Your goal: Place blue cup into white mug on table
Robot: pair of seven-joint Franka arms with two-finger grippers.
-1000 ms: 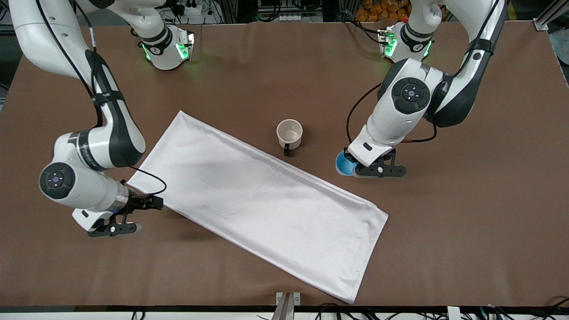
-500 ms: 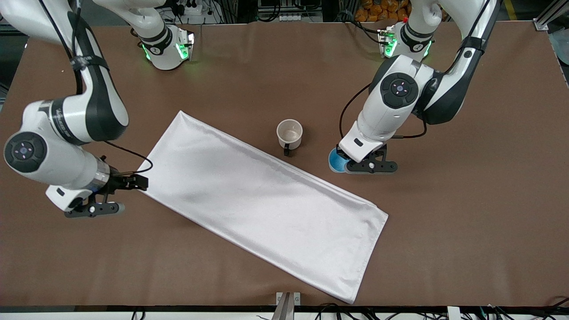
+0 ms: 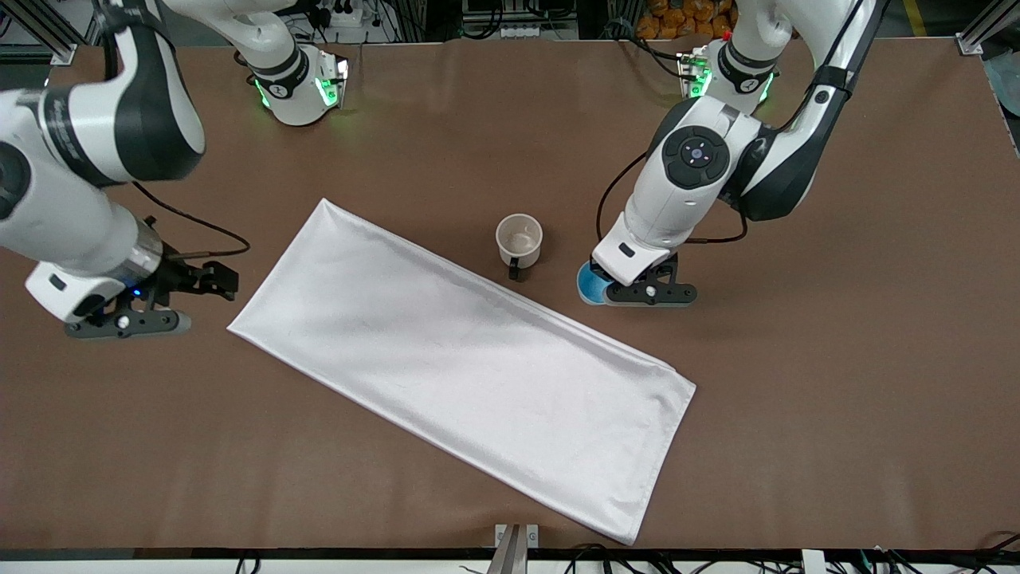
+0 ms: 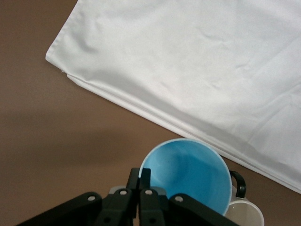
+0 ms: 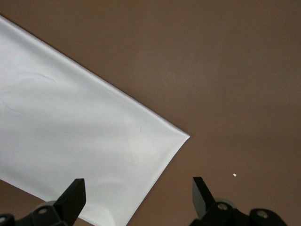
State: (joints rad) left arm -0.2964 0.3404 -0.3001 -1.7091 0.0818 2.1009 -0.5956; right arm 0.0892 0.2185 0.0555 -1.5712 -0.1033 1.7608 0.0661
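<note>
The left arm bends down, its left end effector (image 3: 594, 285) pinching the blue cup (image 3: 590, 284) by the rim, up over the desk (image 3: 837, 383) beside the white mug (image 3: 519, 241). The cup is bright blue and round. The left wrist view shows inside it. The right end effector (image 3: 127, 323) hangs wide open, holding nothing, over the desk near the white cloth (image 3: 462, 367).
</note>
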